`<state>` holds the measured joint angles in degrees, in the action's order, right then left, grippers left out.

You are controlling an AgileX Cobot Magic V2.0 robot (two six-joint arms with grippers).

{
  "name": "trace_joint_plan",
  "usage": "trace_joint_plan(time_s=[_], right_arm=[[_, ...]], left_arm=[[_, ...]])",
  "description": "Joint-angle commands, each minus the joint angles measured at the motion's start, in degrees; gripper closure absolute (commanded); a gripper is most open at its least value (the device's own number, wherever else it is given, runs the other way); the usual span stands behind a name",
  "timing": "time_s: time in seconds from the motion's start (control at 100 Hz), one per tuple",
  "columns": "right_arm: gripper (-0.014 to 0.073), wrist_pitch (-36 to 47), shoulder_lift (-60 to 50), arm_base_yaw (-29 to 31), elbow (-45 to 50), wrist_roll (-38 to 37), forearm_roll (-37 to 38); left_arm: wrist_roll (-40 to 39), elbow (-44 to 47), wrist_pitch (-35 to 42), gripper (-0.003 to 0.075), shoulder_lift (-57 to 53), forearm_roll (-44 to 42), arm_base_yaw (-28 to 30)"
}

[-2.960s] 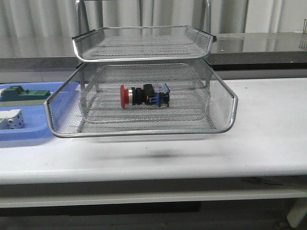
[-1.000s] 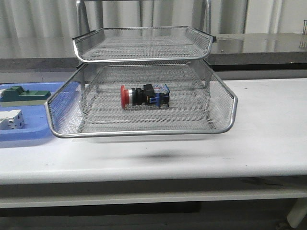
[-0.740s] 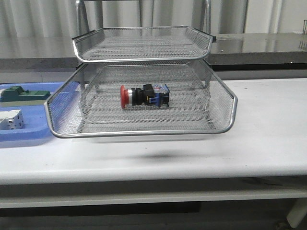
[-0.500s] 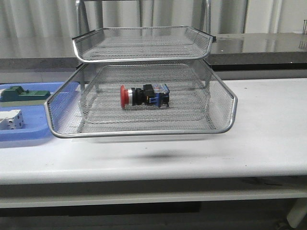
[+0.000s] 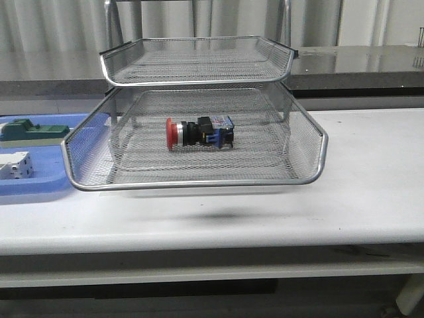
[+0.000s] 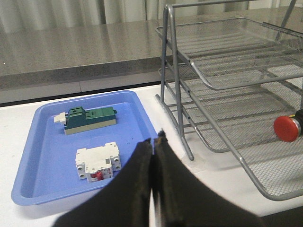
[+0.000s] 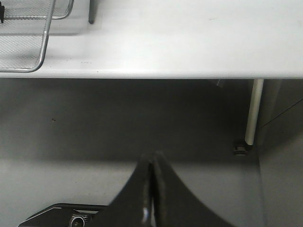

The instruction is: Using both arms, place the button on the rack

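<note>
**Operator:** Which step?

**Inspector:** Your red-headed push-button switch (image 5: 199,133) lies inside the silver wire-mesh rack's (image 5: 199,180) pulled-out tray. Left fingers (image 6: 152,156) and right fingers (image 7: 150,163) pressed together, empty. Judged placed; next, slide that tray in.

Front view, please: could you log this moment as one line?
red-headed push button: lying in pulled-out wire-mesh rack tray | left fingers: shut | right fingers: shut

A lab or test workshop: a plain white table (image 5: 371,185) before a grey counter (image 5: 371,63) and pale curtains (image 5: 59,23), with a wire rack (image 5: 199,59) and electrical parts in a blue tray (image 6: 45,156).
</note>
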<state>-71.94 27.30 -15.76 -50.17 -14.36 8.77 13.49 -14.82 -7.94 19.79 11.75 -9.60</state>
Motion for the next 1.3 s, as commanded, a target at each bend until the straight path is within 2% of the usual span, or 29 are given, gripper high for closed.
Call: trace_joint_plan(time_s=[0.0,0.52,0.77,1.02,1.2,1.29], right_arm=[[0.0662,1.73,0.52,0.36,-1.67,0.14,1.01],[0.0662,2.37,0.52,0.36,-1.67,0.14,0.93],[0.0661,10.62,3.69,0.36,-1.67,0.14,-2.96],[0.0661,15.77,17.77,0.36,-1.67,3.04,-13.67],[0.0661,20.79,29.58,0.17,-1.67,12.28,-26.54],[0.0661,22.00,33.84,-0.96,-1.67,15.90,-30.47]], left_arm=[[-0.63,-1.61,4.86,0.0741,0.43,0.60,0.03],[-0.63,-1.61,4.86,0.0741,0.43,0.60,0.03],[-0.63,-1.61,4.86,0.0741,0.43,0.60,0.03],[-0.63,-1.61,4.86,0.0741,0.43,0.60,0.03],[-0.63,-1.61,4.86,0.0741,0.43,0.60,0.03],[-0.63,-1.61,4.86,0.0741,0.43,0.60,0.03]])
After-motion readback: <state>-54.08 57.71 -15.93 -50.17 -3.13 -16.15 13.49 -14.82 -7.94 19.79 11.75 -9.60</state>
